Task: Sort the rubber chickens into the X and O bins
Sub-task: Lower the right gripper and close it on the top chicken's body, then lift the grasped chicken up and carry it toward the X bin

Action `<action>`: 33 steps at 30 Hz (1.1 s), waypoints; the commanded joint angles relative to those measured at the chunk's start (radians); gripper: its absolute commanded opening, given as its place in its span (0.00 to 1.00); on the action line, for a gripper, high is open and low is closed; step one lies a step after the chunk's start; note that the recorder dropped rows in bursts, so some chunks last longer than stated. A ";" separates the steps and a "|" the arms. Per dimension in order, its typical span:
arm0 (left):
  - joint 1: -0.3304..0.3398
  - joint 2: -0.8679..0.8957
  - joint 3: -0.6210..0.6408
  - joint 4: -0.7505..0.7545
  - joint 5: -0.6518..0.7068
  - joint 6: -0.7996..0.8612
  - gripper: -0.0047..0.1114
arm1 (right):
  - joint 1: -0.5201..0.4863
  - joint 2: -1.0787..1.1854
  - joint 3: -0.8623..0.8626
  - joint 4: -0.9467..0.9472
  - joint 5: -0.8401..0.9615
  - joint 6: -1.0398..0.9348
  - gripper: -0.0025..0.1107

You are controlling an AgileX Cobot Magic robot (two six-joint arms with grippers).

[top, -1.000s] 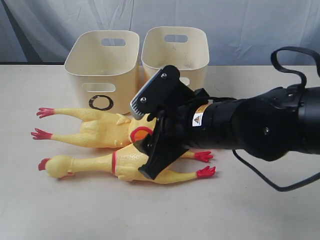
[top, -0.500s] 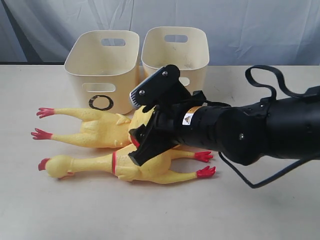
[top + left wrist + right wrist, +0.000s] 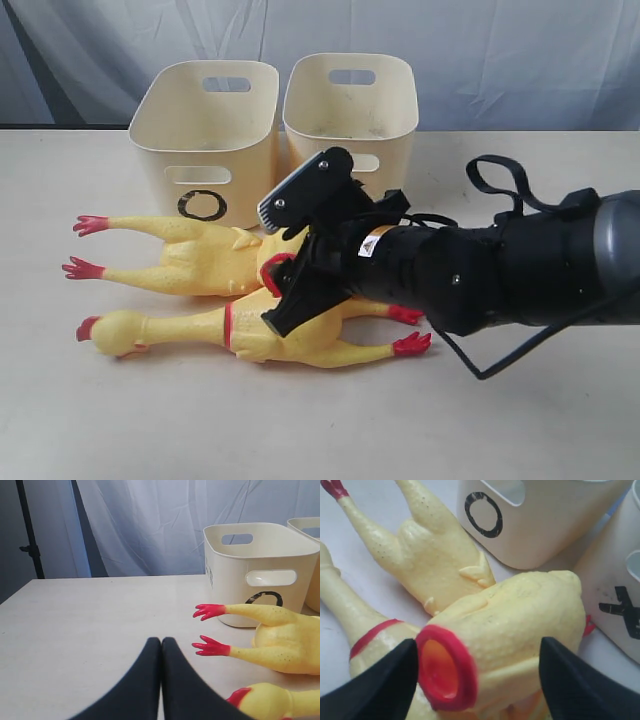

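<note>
Right wrist view: a rubber chicken, its red-ringed end toward the lens, lies on top of two others, a splay-legged chicken and a banded chicken. The right gripper straddles it with jaws wide on either flank and not yet pinching, probably lined up across the body for a firm squeeze. Whether the pads touch the rubber is hard to tell. Just behind stand the O bin and X bin, side by side and near enough for a short carry. The left gripper rests pressed shut over the table, apart from the pile.
</note>
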 commanded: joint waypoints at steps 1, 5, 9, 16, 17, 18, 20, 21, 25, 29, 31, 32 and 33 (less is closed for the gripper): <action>0.001 -0.005 0.005 0.004 -0.011 0.000 0.04 | 0.003 0.022 -0.005 0.100 -0.016 -0.104 0.59; 0.001 -0.005 0.005 0.004 -0.011 0.000 0.04 | 0.003 0.023 -0.005 0.100 -0.016 -0.104 0.50; 0.001 -0.005 0.005 0.004 -0.011 0.000 0.04 | 0.003 0.023 -0.005 0.100 -0.014 -0.104 0.36; 0.001 -0.005 0.005 0.004 -0.011 0.000 0.04 | 0.003 0.023 -0.005 0.174 -0.013 -0.104 0.36; 0.001 -0.005 0.005 0.004 -0.011 0.000 0.04 | 0.003 0.023 -0.005 0.186 -0.009 -0.104 0.36; 0.001 -0.005 0.005 0.004 -0.011 0.000 0.04 | 0.003 0.023 -0.005 0.195 -0.009 -0.104 0.34; 0.001 -0.005 0.005 0.004 -0.011 0.000 0.04 | 0.003 0.021 -0.005 0.209 -0.001 -0.104 0.27; 0.001 -0.005 0.005 0.004 -0.011 0.000 0.04 | 0.003 0.021 -0.005 0.209 0.016 -0.104 0.20; 0.001 -0.005 0.005 0.004 -0.011 0.000 0.04 | 0.003 0.021 -0.005 0.209 0.056 -0.104 0.02; 0.001 -0.005 0.005 0.004 -0.011 0.000 0.04 | 0.003 0.021 -0.005 0.209 0.071 -0.104 0.01; 0.001 -0.005 0.005 0.004 -0.011 0.000 0.04 | 0.003 0.021 -0.005 0.209 0.082 -0.104 0.01; 0.001 -0.005 0.005 0.004 -0.011 0.000 0.04 | 0.003 0.019 -0.005 0.210 0.092 -0.104 0.01; 0.001 -0.005 0.005 0.004 -0.011 0.000 0.04 | 0.003 0.014 -0.005 0.217 0.099 -0.104 0.01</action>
